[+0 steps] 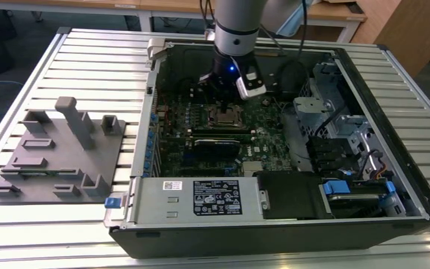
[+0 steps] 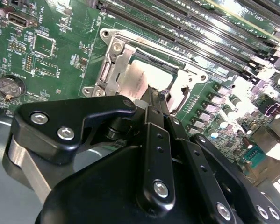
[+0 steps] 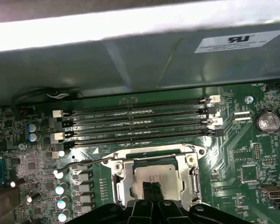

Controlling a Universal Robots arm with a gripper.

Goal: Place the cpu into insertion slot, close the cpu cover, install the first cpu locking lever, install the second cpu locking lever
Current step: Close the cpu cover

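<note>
Grey ribbed table carries a moulded holder at the exterior view's left, with the open computer case beside it. Inside, the cpu lies in the insertion slot, the cpu cover down around it. The black gripper stands over the chip with its fingers drawn together, tips at the metal top; I cannot tell whether they touch it.

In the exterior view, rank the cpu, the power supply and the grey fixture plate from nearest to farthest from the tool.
1. cpu: right at the tool, mid-motherboard.
2. power supply: inside the case, along its edge nearest the camera.
3. fixture plate: outside the case, on the exterior view's left.
</note>
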